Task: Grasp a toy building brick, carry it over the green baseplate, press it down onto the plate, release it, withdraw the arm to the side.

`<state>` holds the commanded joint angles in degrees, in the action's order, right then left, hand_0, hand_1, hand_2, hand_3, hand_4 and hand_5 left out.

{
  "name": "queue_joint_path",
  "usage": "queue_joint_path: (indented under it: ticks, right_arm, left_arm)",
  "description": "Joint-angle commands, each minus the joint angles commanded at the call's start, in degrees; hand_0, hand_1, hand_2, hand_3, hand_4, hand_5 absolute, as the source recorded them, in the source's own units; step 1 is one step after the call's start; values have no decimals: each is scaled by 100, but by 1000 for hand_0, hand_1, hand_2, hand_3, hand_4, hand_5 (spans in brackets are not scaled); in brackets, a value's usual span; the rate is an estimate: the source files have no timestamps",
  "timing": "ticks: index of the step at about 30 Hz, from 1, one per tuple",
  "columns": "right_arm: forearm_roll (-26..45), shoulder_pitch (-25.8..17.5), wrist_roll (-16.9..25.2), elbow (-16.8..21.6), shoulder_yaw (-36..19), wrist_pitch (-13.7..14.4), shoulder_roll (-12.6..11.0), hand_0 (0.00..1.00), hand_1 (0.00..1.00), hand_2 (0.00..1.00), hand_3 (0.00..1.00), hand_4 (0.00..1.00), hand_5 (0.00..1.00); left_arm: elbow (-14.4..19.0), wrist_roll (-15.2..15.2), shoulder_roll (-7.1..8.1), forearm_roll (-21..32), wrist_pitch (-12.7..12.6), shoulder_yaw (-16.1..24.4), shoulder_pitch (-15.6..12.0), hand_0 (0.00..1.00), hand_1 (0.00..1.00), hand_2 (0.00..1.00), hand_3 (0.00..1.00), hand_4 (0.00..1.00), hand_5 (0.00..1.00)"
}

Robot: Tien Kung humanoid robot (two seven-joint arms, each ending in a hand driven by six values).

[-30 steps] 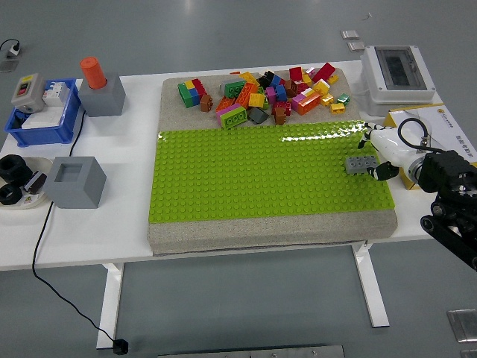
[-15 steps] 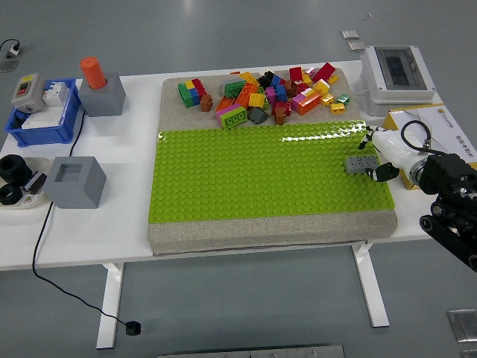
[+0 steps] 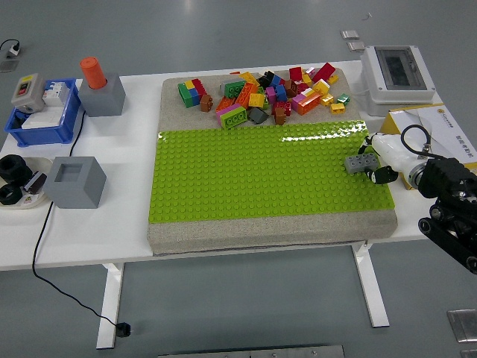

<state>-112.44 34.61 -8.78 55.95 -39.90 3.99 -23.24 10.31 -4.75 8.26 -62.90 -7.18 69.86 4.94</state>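
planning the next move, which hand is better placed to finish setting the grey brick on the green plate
Right. The right hand is at the grey brick on the green plate's right edge, fingers around it. No left hand shows anywhere in the view.

Premises: a robotics lab or test workshop. Evidence: a bare grey sealed floor [image 3: 223,33]; a white height-frame table [image 3: 89,224] carrying electrical training hardware. Just behind the right hand [image 3: 381,158] sits a white breaker enclosure [image 3: 397,73]. Well across the table from that hand are a blue parts bin [image 3: 45,123], grey fixture blocks [image 3: 74,181] and a trailing black cable [image 3: 45,246].
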Motion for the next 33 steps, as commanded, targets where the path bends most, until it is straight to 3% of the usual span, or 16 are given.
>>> queue_joint_path:
  ticks: [24,33]
  right_arm:
    - [94,-53,127,-69,28,201,35,444,762,847,546,613,141]
    - [59,0,104,306,68,239,34,440,757,845,527,595,143]
  left_arm:
    - [0,3,-3,-33,6,9,-21,663,608,598,683,648,269]
    - [0,3,-10,-14,6,1,-43,663,608,598,683,647,266]
